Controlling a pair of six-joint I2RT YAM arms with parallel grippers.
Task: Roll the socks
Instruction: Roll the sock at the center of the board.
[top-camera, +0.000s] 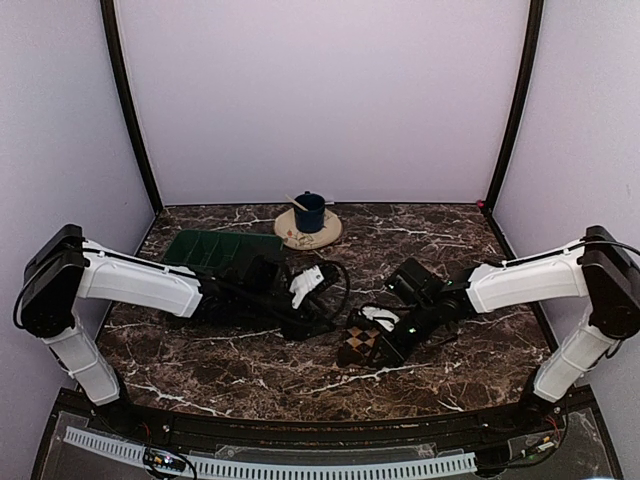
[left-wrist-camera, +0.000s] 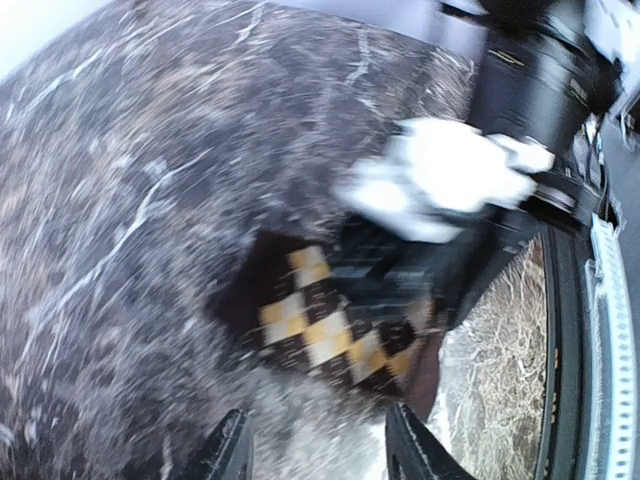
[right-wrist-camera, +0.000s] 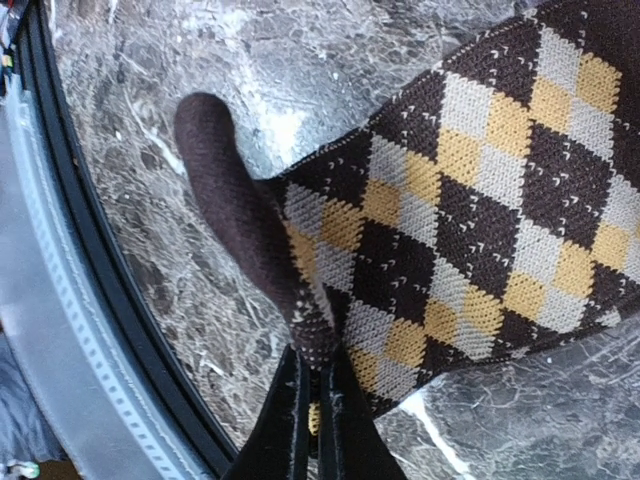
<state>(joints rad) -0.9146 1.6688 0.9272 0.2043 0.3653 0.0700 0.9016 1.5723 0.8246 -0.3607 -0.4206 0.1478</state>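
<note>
The brown-and-cream checkered sock (top-camera: 360, 343) lies on the marble table in front of centre. In the right wrist view the sock (right-wrist-camera: 480, 220) takes up the middle and right of the frame, with a plain dark brown end (right-wrist-camera: 230, 200) sticking up. My right gripper (right-wrist-camera: 318, 400) is shut on the sock's edge and also shows in the top view (top-camera: 380, 348). My left gripper (left-wrist-camera: 320, 455) is open and empty, just short of the sock (left-wrist-camera: 320, 320); it sits to the sock's left in the top view (top-camera: 333, 327). The plain tan-brown sock is out of view.
A green compartment tray (top-camera: 222, 250) stands at the back left. A blue cup (top-camera: 309, 212) sits on a round plate (top-camera: 330, 235) at the back centre. The table's black front rim (right-wrist-camera: 110, 300) runs close to the sock.
</note>
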